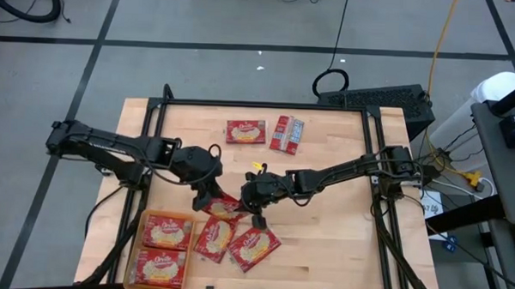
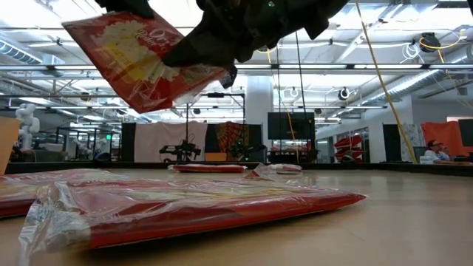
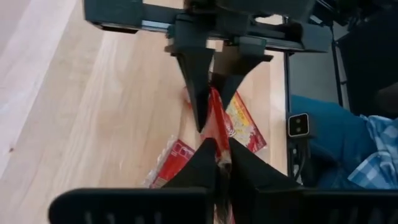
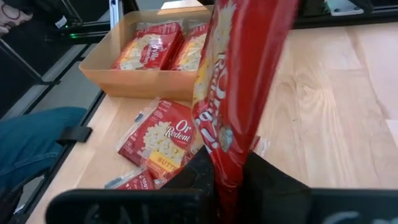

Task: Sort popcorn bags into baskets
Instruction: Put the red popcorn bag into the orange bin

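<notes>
**Red bag pinched from both sides above the worktop**

A red bag (image 2: 140,59) is held in mid-air, clamped at one edge by the left end effector (image 1: 206,192) and at the other by the right end effector (image 1: 254,201). It hangs near the orange basket (image 1: 139,243), where two bags (image 1: 167,231) already lie; others rest on the worktop (image 1: 322,250). If both arms pull apart, the wrapper may be torn. If one releases late, the bag may be dragged off course and dropped beside the basket.

A robotics lab: a wooden counter (image 1: 323,224) on taped flooring, cables, monitors (image 2: 287,125) and ceiling strip lights beyond.
</notes>
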Tool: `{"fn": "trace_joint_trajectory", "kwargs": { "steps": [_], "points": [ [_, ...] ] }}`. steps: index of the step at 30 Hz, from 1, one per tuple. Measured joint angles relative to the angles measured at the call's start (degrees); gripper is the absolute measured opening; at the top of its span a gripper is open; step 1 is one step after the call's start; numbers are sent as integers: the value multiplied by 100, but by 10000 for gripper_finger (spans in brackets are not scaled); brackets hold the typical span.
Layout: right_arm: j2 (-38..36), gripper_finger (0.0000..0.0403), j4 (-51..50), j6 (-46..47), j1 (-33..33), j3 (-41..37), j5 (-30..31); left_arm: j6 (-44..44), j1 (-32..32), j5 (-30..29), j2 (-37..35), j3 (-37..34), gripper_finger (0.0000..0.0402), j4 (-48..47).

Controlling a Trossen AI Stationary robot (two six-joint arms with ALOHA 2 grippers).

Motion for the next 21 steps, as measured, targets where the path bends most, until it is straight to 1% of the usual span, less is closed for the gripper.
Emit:
{"fn": "trace_joint_trajectory", "kwargs": {
  "steps": [4, 9, 11, 13, 17, 21],
  "points": [
    [-24, 64, 27, 91, -17, 0, 27, -2, -134, -57, -119, 0, 28, -43],
    [-212, 135, -47, 35, -96, 0, 66, -120, -455, -454, -481, 0, 14, -545],
    [-307, 160, -134, 25, -129, 2, 100, -352, -624, -532, -631, 0, 14, -888],
    [-444, 180, -410, -4, -138, 2, 273, -668, -848, -720, -835, 0, 19, -1062],
    [-696, 203, -905, -169, -123, -78, 893, -1354, -1451, -1245, -1209, 0, 19, -1508],
    [-965, 207, -915, -176, -55, -442, 1237, -2268, -2178, -1875, -1496, 0, 15, -1997]
  ]
}}
